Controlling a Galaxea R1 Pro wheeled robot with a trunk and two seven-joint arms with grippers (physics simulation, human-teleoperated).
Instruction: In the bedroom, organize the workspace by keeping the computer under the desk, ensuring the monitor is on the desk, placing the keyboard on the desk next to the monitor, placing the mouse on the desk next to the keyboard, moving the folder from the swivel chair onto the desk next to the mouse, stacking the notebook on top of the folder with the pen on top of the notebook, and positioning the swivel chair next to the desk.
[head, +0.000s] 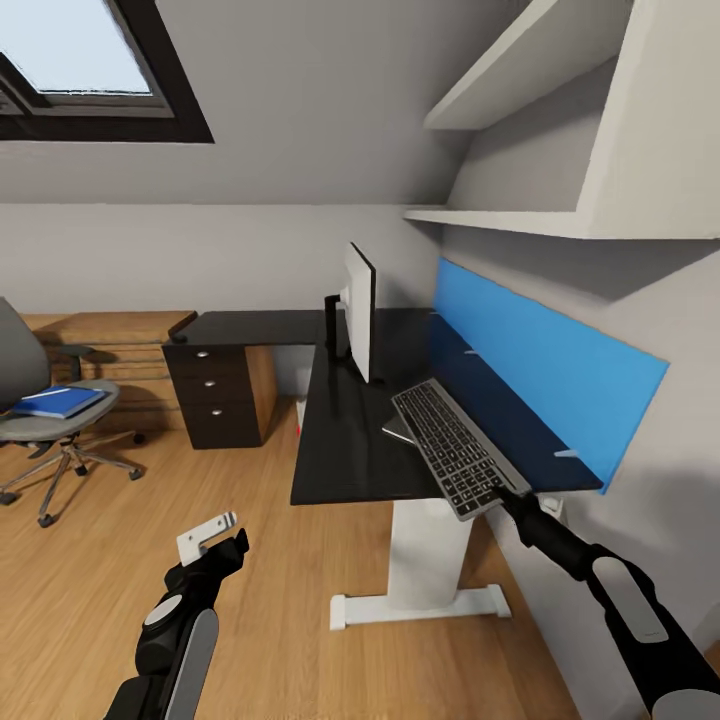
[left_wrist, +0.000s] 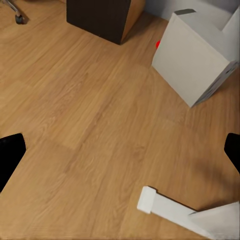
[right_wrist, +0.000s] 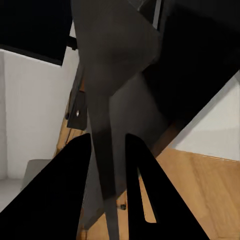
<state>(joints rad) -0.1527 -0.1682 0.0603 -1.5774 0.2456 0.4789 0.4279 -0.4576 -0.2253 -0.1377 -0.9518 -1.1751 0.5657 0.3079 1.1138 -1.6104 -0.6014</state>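
Desk (head: 350, 440): long black top, where everything must end up.
Monitor (head: 360, 310): upright on the desk already.
Swivel chair (head: 40, 400): well apart, folder (head: 58, 402) waiting on its seat.
Keyboard (head: 455, 460): tilted, overhanging the desk's near edge.
Right gripper (head: 510, 492): fingers (right_wrist: 137, 175) pinched on the keyboard's near end, likely to set it beside the monitor.
Left gripper (head: 215, 535): fingers spread, empty, idle over the floor.

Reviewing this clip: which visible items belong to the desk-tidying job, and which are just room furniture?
Belong to the job:
keyboard, gripped by the right gripper
monitor
desk
folder on the swivel chair
computer on the floor

Just room furniture:
blue panel
wall shelves
skylight window
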